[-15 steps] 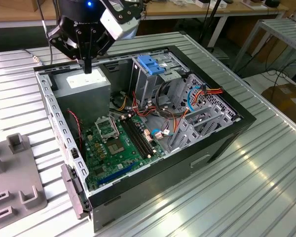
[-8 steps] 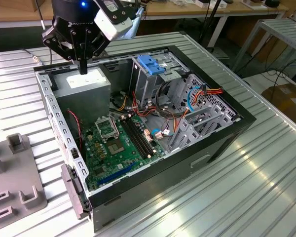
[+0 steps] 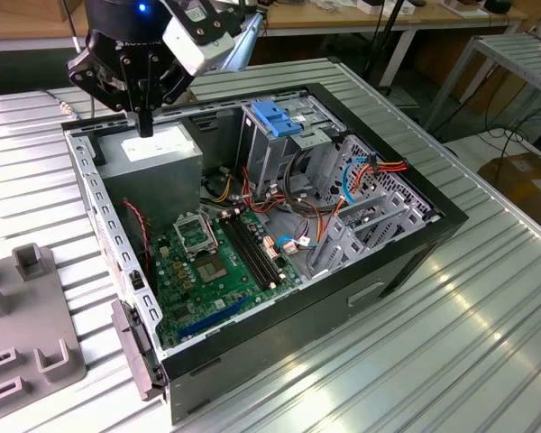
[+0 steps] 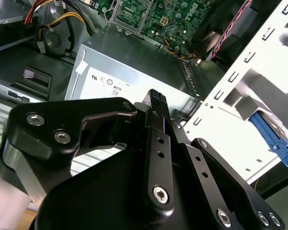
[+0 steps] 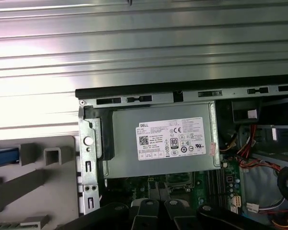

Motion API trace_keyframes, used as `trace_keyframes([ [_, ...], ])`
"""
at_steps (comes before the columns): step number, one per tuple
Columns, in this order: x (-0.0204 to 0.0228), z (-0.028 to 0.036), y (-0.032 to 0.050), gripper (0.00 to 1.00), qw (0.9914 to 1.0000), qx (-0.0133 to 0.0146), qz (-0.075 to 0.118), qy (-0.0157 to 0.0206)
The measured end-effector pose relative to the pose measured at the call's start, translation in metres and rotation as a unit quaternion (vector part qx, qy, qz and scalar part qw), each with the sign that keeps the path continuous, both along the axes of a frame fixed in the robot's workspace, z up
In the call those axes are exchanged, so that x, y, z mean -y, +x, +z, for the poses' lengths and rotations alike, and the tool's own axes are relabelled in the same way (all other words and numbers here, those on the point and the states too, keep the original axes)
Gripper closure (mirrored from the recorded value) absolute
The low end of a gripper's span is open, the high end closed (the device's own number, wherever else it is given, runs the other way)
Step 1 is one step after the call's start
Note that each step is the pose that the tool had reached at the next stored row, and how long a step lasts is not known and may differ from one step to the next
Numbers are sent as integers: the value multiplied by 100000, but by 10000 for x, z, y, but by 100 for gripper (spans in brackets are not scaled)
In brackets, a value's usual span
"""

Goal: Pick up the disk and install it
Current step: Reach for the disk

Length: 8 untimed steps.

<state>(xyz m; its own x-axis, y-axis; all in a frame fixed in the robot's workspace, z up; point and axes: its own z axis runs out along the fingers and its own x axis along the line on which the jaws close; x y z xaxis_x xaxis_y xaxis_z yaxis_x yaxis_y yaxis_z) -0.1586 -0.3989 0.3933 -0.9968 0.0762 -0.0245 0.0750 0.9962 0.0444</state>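
Note:
My gripper (image 3: 145, 124) hangs just above the grey power-supply box (image 3: 158, 149) in the back corner of the open computer case (image 3: 279, 298), at the exterior view's left. Its black fingers are shut together with nothing between them, and they also show in the second wrist view (image 4: 156, 99). Of the disk I see a blue rail edge (image 5: 2, 155) lying at the grey fixture (image 5: 43, 182) outside the case. The second wrist view shows a blue rail with silvery metal (image 4: 276, 139) beyond the white chassis wall. The gripper is well apart from the disk.
Inside the case are the green motherboard (image 3: 216, 262), bundles of cables (image 3: 307, 225) and a metal drive cage with a blue handle (image 3: 275, 117). The case lies on a ribbed metal table (image 3: 451, 361). The grey fixture (image 3: 27, 352) sits at the exterior view's lower left.

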Motion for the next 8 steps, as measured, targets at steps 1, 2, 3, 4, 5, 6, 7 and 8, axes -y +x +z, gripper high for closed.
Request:
trace_keyframes([
  [1, 0, 0, -15, 90, 100000, 1, -1, 2],
  [2, 0, 0, -27, 90, 100000, 2, -2, 1],
  [3, 0, 0, -36, 90, 100000, 0, 0, -2],
  [4, 0, 0, -51, 90, 100000, 1, 0, 1],
  [5, 0, 0, -62, 90, 100000, -1, -3, -1],
  [6, 0, 0, -78, 90, 100000, -3, -5, -3],
  [7, 0, 0, -92, 90, 100000, 1, -6, 0],
  [8, 0, 0, -120, 90, 100000, 1, -4, 1],
])
